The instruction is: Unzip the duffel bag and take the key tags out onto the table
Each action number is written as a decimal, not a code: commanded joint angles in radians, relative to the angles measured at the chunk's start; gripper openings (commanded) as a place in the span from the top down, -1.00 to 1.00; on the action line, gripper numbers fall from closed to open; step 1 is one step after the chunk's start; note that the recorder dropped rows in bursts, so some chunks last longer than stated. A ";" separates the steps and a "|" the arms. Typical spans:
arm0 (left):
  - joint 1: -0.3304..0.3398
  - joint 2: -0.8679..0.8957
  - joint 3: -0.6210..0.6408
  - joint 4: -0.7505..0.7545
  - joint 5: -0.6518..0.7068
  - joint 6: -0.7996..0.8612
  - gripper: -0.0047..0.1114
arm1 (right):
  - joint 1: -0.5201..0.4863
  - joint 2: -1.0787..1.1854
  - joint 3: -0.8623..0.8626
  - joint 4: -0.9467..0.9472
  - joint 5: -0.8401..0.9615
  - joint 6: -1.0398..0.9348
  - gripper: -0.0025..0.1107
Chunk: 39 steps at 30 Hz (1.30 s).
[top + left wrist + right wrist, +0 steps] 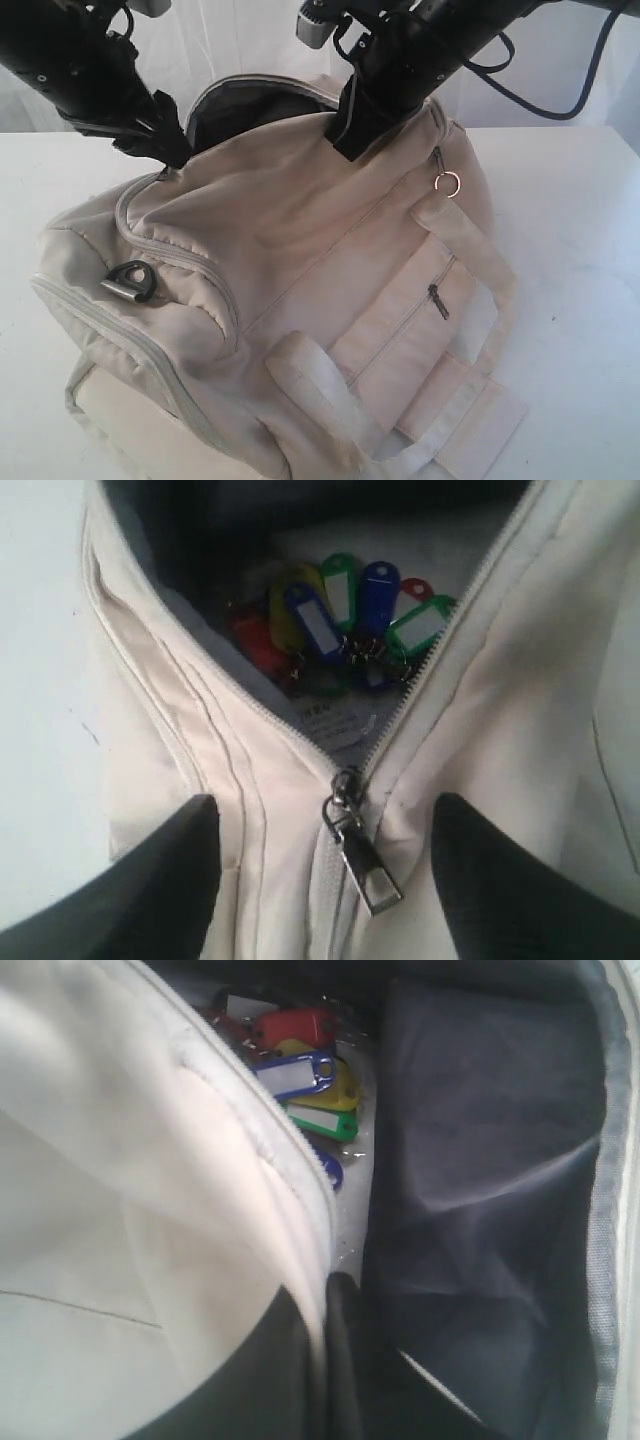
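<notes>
Unzipped duffel bag (300,250) holds key tags (350,620).

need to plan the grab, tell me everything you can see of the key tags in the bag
The key tags are a bunch of small plastic tags in green, blue, yellow and red, most with a white label window, joined by metal rings. They lie fanned out inside the unzipped duffel bag, on its bottom beside the dark lining, visible through the open zipper mouth. The bag's edge hides part of the bunch. Nothing grips them, and they are not yet on the table.
</notes>
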 commanded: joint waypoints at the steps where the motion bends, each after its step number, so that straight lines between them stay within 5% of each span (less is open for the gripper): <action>1: -0.004 0.015 -0.002 -0.015 0.015 -0.080 -0.18 | -0.012 -0.013 -0.007 0.000 0.000 0.007 0.96; 9: -0.004 0.017 -0.002 -0.045 0.053 -0.085 0.12 | -0.012 -0.013 -0.007 0.001 0.000 0.009 0.96; 24: -0.004 0.062 -0.002 -0.053 0.097 -0.126 0.14 | -0.012 -0.013 -0.007 0.001 0.012 0.035 0.96; 30: -0.004 0.055 -0.002 -0.051 0.083 -0.126 0.53 | -0.012 -0.013 -0.007 0.001 0.019 0.035 0.96; 39: -0.004 0.016 -0.004 -0.030 0.072 -0.126 0.60 | -0.012 -0.013 -0.007 0.001 0.019 0.035 0.96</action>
